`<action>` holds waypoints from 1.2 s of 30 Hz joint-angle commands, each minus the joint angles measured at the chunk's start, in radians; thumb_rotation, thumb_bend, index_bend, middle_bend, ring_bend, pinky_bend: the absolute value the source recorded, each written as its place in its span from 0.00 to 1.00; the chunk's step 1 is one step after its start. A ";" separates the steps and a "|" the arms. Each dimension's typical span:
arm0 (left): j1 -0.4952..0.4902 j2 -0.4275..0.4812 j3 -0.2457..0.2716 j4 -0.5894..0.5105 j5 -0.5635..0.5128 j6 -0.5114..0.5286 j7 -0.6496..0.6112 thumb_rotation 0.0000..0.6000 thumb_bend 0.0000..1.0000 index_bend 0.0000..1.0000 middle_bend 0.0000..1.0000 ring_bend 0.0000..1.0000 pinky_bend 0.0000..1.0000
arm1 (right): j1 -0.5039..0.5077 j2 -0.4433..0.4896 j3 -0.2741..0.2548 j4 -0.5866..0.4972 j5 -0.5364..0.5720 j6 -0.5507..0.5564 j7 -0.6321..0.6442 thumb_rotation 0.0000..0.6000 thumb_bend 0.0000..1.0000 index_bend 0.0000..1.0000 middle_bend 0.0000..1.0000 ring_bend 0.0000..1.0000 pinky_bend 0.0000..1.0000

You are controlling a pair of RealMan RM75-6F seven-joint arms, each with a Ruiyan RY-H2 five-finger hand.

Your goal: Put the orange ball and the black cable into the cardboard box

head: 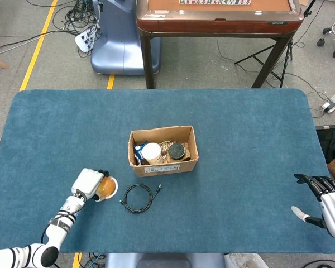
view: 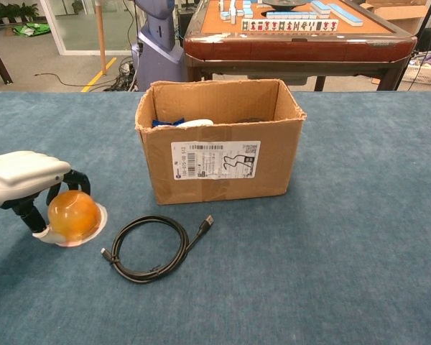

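Note:
The orange ball sits on a white disc at the table's front left. My left hand lies over it, dark fingers curled round its far side and the thumb low at its near side, gripping it. Just right of the ball, the black cable lies coiled on the blue cloth. Behind the cable stands the cardboard box with its top open. My right hand is far off at the table's right front edge, fingers spread, holding nothing.
Inside the box are a white cup, a dark round lid and other small items. Beyond the table stand a brown mahjong table and a blue machine base.

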 commanded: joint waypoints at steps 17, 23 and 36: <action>0.029 0.044 0.010 -0.055 0.057 0.054 -0.049 1.00 0.11 0.61 0.60 0.60 0.81 | -0.005 0.001 -0.001 0.002 -0.002 0.005 0.007 1.00 0.10 0.25 0.36 0.29 0.29; 0.042 0.093 0.014 -0.129 0.069 0.094 -0.020 1.00 0.11 0.61 0.61 0.60 0.81 | -0.006 0.002 -0.001 0.003 -0.002 0.005 0.008 1.00 0.10 0.25 0.36 0.29 0.29; 0.057 0.261 -0.024 -0.385 0.053 0.218 0.094 1.00 0.11 0.61 0.61 0.61 0.82 | -0.011 0.004 -0.002 0.004 -0.008 0.014 0.013 1.00 0.10 0.25 0.36 0.29 0.29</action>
